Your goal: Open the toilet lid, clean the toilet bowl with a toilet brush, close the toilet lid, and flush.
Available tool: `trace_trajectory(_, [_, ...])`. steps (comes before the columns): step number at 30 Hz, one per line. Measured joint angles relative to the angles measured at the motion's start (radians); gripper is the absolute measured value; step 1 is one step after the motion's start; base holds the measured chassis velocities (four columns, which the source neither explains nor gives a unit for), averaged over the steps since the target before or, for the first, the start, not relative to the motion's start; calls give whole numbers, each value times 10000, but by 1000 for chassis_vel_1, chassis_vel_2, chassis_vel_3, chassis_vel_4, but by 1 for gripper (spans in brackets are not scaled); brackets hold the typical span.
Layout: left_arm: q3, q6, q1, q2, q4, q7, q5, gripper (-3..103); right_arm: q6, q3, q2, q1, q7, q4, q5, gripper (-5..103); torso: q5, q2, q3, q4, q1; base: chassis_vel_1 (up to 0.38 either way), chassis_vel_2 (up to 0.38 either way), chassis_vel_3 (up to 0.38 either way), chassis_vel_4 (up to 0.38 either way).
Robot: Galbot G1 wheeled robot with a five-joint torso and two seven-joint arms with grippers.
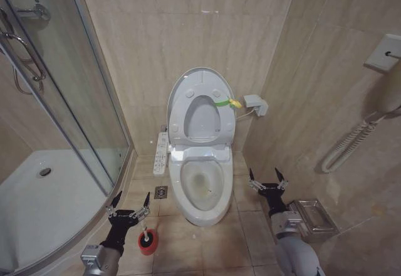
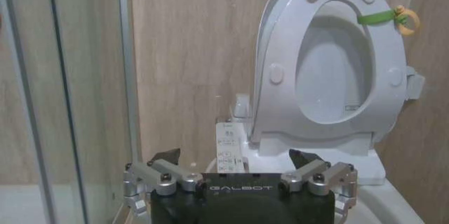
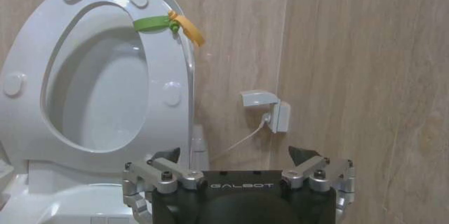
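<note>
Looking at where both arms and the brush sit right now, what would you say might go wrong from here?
1. The toilet brush stands in a small red cup just beside the open left gripper; a slightly off approach could tip it over.
2. The toilet lid and seat stand upright against the wall; a knock could drop them onto the toilet bowl.

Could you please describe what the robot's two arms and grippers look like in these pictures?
Both match. The left gripper and right gripper each have a black block body printed with white GALBOT lettering, silver metal linkages with visible screws, and two black pointed fingertips. In the head view, silver-grey rounded arm segments continue behind the black wrists. No loose cables are visible on either arm.
</note>
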Motion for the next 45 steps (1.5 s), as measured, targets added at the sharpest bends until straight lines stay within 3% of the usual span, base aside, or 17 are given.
trace_trajectory(7, [222,238,317,39,-478,-148,85,100,0,0,0,0,-1,0,0,100,0,0,0,0,0,0,0,0,0])
trace_trajectory(19, [163,40,666,-26,-632,-206,529,100,0,0,0,0,-1,1,0,100,0,0,0,0,0,0,0,0,0])
trace_trajectory(23, [144,-629,789,-127,-435,-210,801,100,0,0,0,0,-1,0,0,100,0,0,0,1,0,0,0,0,0])
trace_trajectory(37, [231,-1709,586,49,430,485,814,100,0,0,0,0,-1,0,0,100,0,0,0,1,0,0,0,0,0])
trace_trajectory(45, [301,-1764,495,43,539,606,844,100,0,0,0,0,0,0,0,100,0,0,0,0,0,0,0,0,0])
